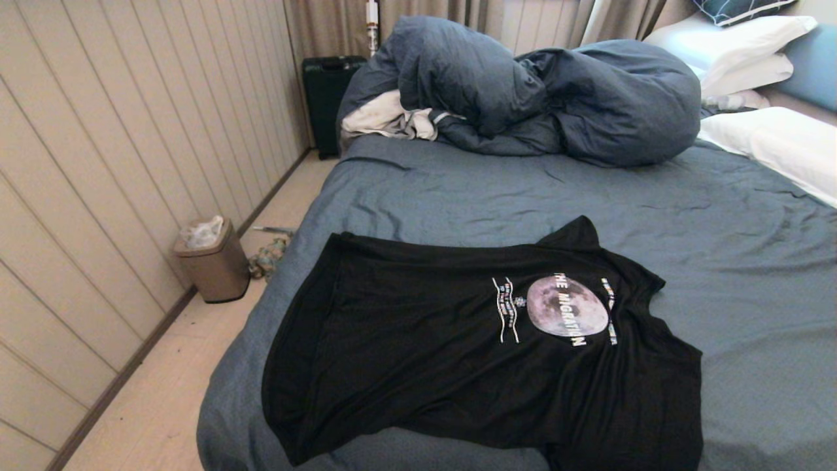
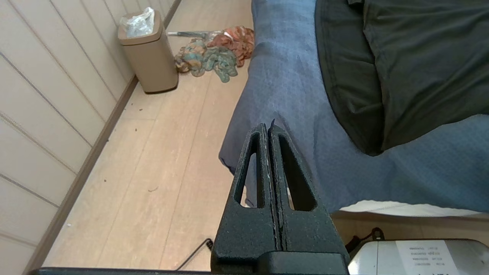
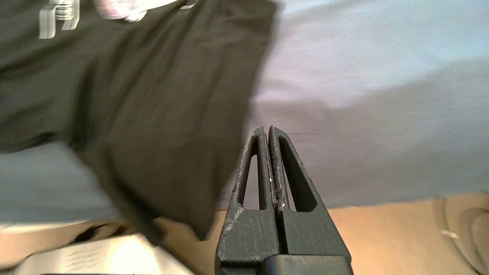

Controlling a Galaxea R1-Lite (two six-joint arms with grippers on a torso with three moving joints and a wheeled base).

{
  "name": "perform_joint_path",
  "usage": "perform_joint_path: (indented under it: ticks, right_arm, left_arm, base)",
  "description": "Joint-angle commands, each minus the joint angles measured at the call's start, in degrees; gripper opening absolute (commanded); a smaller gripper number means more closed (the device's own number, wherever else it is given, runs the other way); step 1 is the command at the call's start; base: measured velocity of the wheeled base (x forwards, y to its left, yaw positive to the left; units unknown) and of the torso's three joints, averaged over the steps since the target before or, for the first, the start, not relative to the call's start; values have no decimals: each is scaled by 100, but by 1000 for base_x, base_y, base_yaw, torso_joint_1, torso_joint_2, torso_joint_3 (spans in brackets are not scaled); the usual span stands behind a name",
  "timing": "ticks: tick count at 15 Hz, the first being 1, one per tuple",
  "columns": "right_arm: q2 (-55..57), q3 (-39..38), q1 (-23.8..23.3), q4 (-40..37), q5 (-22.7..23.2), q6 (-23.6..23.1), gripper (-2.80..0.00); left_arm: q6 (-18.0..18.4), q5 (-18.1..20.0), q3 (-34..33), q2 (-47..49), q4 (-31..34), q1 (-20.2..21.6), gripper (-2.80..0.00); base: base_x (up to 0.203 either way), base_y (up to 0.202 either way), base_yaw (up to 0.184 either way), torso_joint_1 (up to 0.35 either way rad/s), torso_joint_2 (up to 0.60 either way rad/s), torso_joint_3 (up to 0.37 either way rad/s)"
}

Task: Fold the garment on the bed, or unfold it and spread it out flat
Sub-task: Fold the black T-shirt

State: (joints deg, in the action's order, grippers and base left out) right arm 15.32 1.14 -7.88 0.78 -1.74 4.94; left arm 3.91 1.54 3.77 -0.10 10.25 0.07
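Observation:
The garment (image 1: 458, 347), a black T-shirt with a grey moon print and white lettering, lies spread face up on the near part of the bed (image 1: 654, 196), its hem toward the bed's left edge and the near sleeve hanging over the near edge. Neither arm shows in the head view. My left gripper (image 2: 267, 128) is shut and empty, held off the bed's near left corner, apart from the garment (image 2: 401, 68). My right gripper (image 3: 266, 130) is shut and empty too, just off the near edge beside the garment's (image 3: 153, 114) hanging side.
A bulky dark-blue duvet (image 1: 523, 91) is heaped at the far end, with white pillows (image 1: 771, 144) at the right. On the floor to the left stand a tan bin (image 1: 212, 261) and a crumpled cloth (image 2: 214, 53) by the panelled wall.

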Motion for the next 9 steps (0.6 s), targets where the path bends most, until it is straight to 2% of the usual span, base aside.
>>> perform_joint_path:
  ticks: [1, 5, 6, 8, 9]
  right_arm:
    - [65, -114, 37, 65, 116, -279, -280]
    - [58, -114, 40, -4, 158, -444, -280]
    - [66, -114, 46, 8, 217, -668, -280]
    - [59, -114, 43, -30, 389, -1404, -280]
    - [51, -114, 62, -43, 409, -1443, -280]
  left_arm:
    - [4, 5, 1, 10, 21, 1, -280]
    - [4, 5, 1, 10, 37, 1, -280]
    - [4, 5, 6, 10, 47, 1, -280]
    - [4, 5, 10, 10, 56, 1, -280]
    - [4, 5, 10, 10, 56, 1, -280]
  base:
    - [0, 0, 0, 0, 0, 0]
    - [0, 0, 0, 0, 0, 0]
    - [0, 0, 0, 0, 0, 0]
    - [0, 0, 0, 0, 0, 0]
    - [0, 0, 0, 0, 0, 0]
